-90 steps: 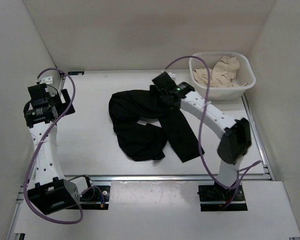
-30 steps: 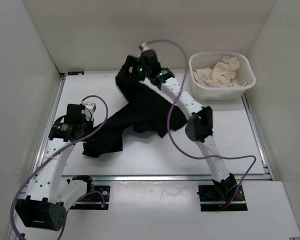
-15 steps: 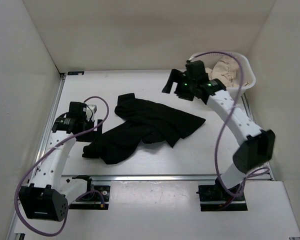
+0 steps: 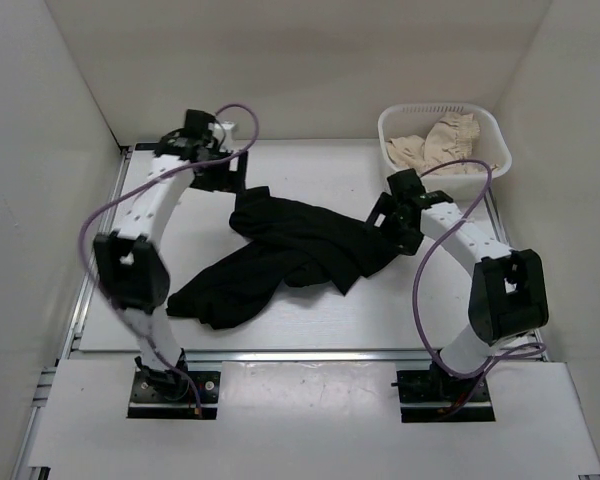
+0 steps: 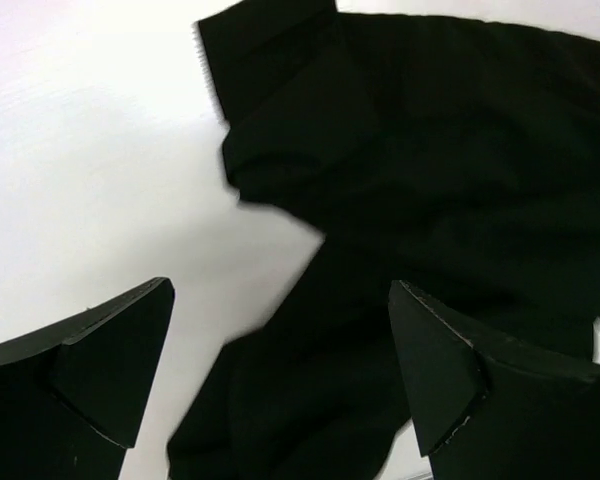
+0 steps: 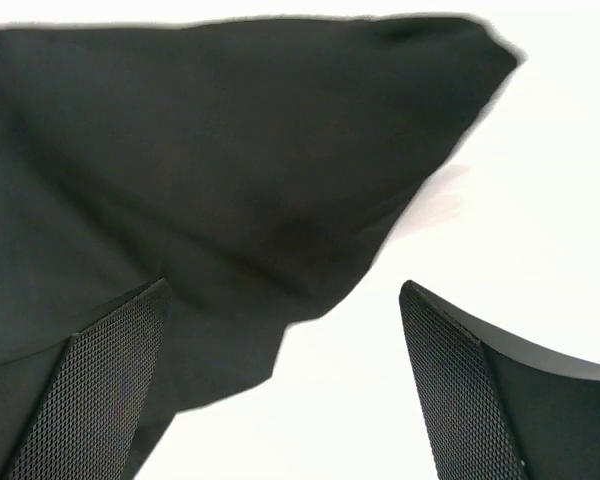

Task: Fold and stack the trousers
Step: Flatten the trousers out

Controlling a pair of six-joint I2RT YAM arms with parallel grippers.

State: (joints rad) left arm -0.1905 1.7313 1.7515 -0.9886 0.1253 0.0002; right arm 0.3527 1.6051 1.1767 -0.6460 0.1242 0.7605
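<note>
The trousers point(image 4: 290, 250) lie crumpled in the middle of the surface point(image 4: 320, 175). The left gripper point(image 5: 280, 290) hangs spread over their far-left end, and the right gripper point(image 6: 285, 290) hangs spread over their right corner. Neither holds any fabric. A white basket point(image 4: 440, 106) holding a beige cloth point(image 4: 435, 145) stands at the far right, apart from the trousers.

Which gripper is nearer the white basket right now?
Right. The right gripper hangs close to the white basket, over the black trousers' right end; the left gripper is across the table at their far-left corner.
</note>
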